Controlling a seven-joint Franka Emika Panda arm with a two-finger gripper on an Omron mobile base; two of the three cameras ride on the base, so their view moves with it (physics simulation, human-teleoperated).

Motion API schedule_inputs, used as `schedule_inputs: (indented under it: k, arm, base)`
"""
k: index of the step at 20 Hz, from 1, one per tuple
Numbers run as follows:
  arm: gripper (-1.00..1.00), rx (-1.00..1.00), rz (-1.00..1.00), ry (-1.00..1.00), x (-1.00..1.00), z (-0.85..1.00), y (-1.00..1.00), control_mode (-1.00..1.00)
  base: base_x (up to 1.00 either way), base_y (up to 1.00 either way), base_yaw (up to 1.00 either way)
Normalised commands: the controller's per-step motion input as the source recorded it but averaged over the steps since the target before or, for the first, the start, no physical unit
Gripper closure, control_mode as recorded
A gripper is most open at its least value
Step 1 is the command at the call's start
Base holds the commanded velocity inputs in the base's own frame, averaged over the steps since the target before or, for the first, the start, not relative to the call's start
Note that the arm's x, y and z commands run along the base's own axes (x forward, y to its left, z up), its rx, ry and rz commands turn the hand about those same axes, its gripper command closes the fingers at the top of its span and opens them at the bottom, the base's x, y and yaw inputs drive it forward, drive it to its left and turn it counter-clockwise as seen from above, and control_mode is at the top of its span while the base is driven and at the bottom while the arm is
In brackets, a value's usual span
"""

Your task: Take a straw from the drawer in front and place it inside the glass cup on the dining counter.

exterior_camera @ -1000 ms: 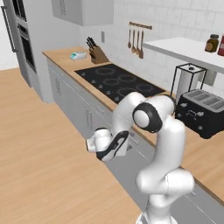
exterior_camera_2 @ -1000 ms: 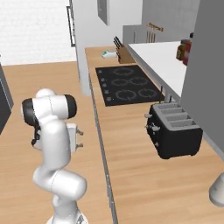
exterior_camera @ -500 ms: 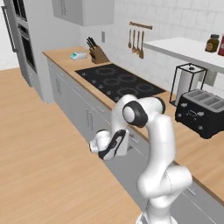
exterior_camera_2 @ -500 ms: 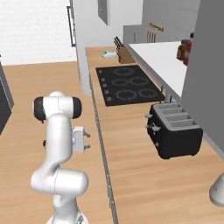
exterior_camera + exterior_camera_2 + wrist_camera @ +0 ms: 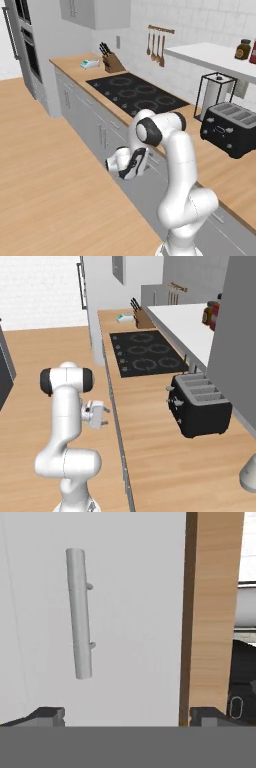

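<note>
My gripper (image 5: pixel 129 717) is open, its two dark fingertips (image 5: pixel 47 714) spread wide, and it faces the pale grey drawer front (image 5: pixel 130 612) from close by. The drawer's slim metal bar handle (image 5: pixel 80 612) lies ahead and toward the left fingertip, untouched. From the base views the gripper (image 5: pixel 144 166) hangs just under the wood counter edge, pointing at the drawer (image 5: pixel 156 161); it also shows beside the cabinet line (image 5: pixel 105 417). The drawer is shut. The straw is hidden. The glass cup and dining counter are out of view.
On the wood-topped counter (image 5: pixel 227 172) sit a black stovetop (image 5: pixel 137 92), a black toaster (image 5: pixel 232 127), a paper towel stand (image 5: pixel 216 92) and a knife block (image 5: pixel 112 62). Utensils hang on the wall (image 5: pixel 156 47). Open wood floor (image 5: pixel 45 170) lies to my left.
The arm's elbow has swung toward the counter and the hand has edged closer to the drawer front. The gripper stays open.
</note>
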Motion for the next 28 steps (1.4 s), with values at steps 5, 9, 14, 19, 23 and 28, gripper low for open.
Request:
schedule_inputs:
  k: [5, 9, 14, 19, 23, 28]
  arm:
    - [-1.0, 0.11, 0.1, -0.01, 0.06, -0.19, -0.17, -1.0]
    - [-1.0, 0.04, 0.1, -0.02, 0.0, -0.15, -0.22, -1.0]
    - [-1.0, 0.01, 0.12, -0.03, 0.22, -0.18, -0.17, -1.0]
    - [-1.0, 0.0, 0.08, 0.0, 0.44, -0.26, -0.11, -1.0]
    - [-1.0, 0.0, 0.05, 0.0, 0.44, -0.39, -0.08, -1.0]
    - [-1.0, 0.0, 0.02, 0.0, 0.38, -0.41, -0.02, -1.0]
  base:
    - [0.0, 0.0, 0.0]
    - [0.0, 0.0, 0.0]
    - [0.0, 0.0, 0.0]
    - [0.0, 0.0, 0.0]
    - [0.0, 0.0, 0.0]
    - [0.0, 0.0, 0.0]
